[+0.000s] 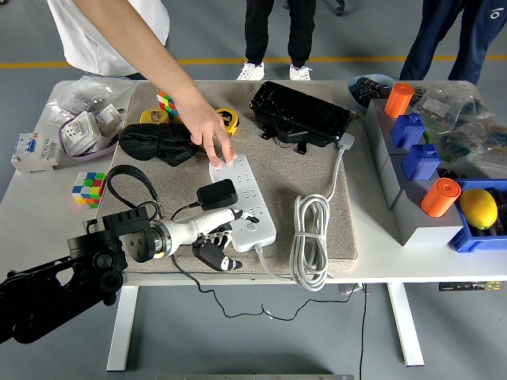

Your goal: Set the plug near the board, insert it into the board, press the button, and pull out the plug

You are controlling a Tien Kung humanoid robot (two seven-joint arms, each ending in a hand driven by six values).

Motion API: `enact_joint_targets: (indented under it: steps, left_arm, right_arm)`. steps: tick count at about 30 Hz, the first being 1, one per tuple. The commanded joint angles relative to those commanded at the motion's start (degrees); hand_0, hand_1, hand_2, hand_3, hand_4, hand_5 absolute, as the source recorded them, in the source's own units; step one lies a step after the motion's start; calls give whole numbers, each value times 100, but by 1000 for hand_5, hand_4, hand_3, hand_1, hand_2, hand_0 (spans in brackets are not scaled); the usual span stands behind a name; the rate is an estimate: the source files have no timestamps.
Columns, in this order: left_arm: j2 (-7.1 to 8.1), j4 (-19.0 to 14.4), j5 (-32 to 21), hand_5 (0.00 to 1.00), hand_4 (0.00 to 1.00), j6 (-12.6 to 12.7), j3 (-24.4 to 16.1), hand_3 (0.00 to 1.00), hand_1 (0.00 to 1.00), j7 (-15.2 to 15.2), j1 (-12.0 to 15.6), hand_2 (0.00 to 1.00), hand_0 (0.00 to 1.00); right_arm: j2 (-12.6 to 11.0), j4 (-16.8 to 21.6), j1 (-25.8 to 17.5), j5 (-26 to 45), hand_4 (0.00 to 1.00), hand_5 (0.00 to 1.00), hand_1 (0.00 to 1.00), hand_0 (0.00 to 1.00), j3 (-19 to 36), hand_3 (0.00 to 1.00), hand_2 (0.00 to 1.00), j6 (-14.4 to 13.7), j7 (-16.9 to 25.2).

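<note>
One black plug (217,194) on the board (243,199), just above the slack, empty left hand (215,237) (person's hand (212,136) steadying the board).

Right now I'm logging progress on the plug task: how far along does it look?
The black plug sits on the white power strip, so bringing it over looks done; whether it is fully inserted I cannot tell. The left hand is at the strip's near end, holding nothing, while a person's hand steadies the far end. Pressing the button and pulling the plug out seem left.

A colourful cube (89,188), a lemon (478,209) in a blue bin (467,237), two orange cylinders (400,100)
</note>
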Motion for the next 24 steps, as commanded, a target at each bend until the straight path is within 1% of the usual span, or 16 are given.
enact_joint_targets:
  steps: [12,19,24]
  left_arm:
    - [-82,211,55,2,763,8,114,933,103,32,-70,140,43]
    - [-75,295,73,2,763,6,142,932,103,58,-89,140,43]
    - [-72,295,97,2,763,-16,157,927,103,92,-86,140,42]
  right_arm:
    - [2,4,2,0,624,123,618,623,34,540,576,-1,7]
    - [5,0,-6,-1,625,124,618,622,34,540,576,0,9]
    - [6,3,-9,-5,625,124,617,623,29,540,576,2,10]
